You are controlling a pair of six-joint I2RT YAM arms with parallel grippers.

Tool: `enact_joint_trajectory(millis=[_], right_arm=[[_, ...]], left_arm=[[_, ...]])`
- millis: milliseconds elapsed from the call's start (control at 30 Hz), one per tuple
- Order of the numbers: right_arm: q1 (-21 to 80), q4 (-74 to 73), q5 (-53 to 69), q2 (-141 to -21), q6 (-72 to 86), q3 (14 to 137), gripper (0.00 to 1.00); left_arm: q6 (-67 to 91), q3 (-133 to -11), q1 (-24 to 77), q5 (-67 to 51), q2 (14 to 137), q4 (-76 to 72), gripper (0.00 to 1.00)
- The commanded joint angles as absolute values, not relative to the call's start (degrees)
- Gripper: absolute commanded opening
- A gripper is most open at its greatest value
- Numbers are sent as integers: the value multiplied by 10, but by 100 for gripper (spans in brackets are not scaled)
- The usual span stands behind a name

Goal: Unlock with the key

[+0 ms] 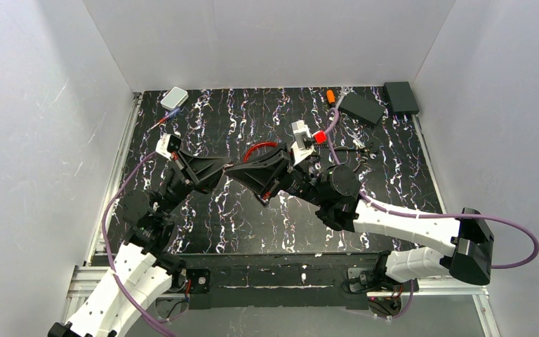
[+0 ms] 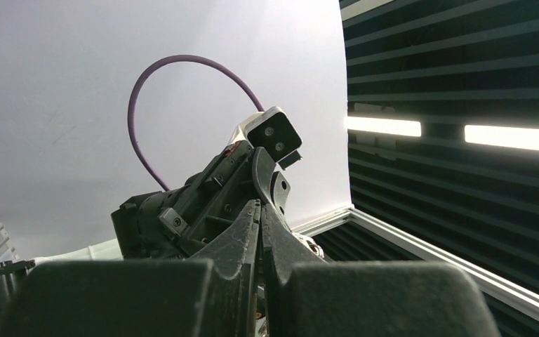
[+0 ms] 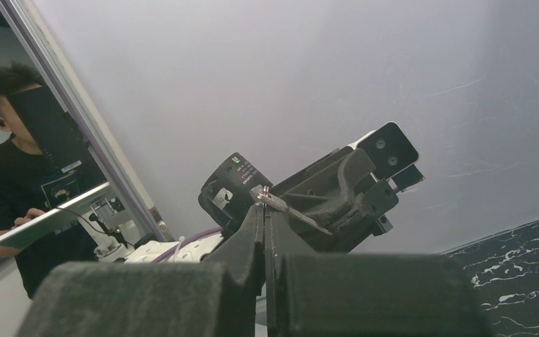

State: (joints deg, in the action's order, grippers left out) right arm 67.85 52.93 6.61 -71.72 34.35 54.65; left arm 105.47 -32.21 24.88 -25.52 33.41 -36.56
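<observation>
Over marbled mat [image 1: 253, 225], left tool [image 1: 220, 170] and right tool [image 1: 231, 171] tip to tip, red loop [image 1: 258, 147] behind

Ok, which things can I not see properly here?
The lock: no view shows it surely; in the top view the right gripper covers part of a red loop.
The key: seen only in the right wrist view; too small from above.
The left gripper: its own shut fingers hide whether it touches the key, left wrist view.

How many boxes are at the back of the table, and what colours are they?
Black boxes: 2
White box: 1
Total: 3
</observation>
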Motion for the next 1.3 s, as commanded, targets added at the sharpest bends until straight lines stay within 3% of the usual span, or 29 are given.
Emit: enact_joint_trajectory(millis=[0, 700, 733, 833, 900, 1067, 1267], right_arm=[[679, 568, 69, -711, 341, 570, 1], [679, 526, 89, -675, 326, 555, 1], [679, 526, 92, -674, 327, 556, 1], [679, 525, 102, -677, 326, 565, 1], [679, 526, 106, -681, 325, 569, 1], [676, 541, 125, -700, 335, 582, 1], [669, 558, 171, -737, 359, 612, 1]], left_arm=[[1050, -347, 248, -263, 333, -377, 0], [1028, -342, 248, -259, 338, -375, 0], [1029, -342, 248, -262, 339, -375, 6], [1035, -339, 248, -268, 339, -375, 42], [1037, -339, 248, -267, 336, -375, 54], [1044, -349, 248, -269, 330, -375, 57], [1054, -360, 248, -275, 327, -375, 54]])
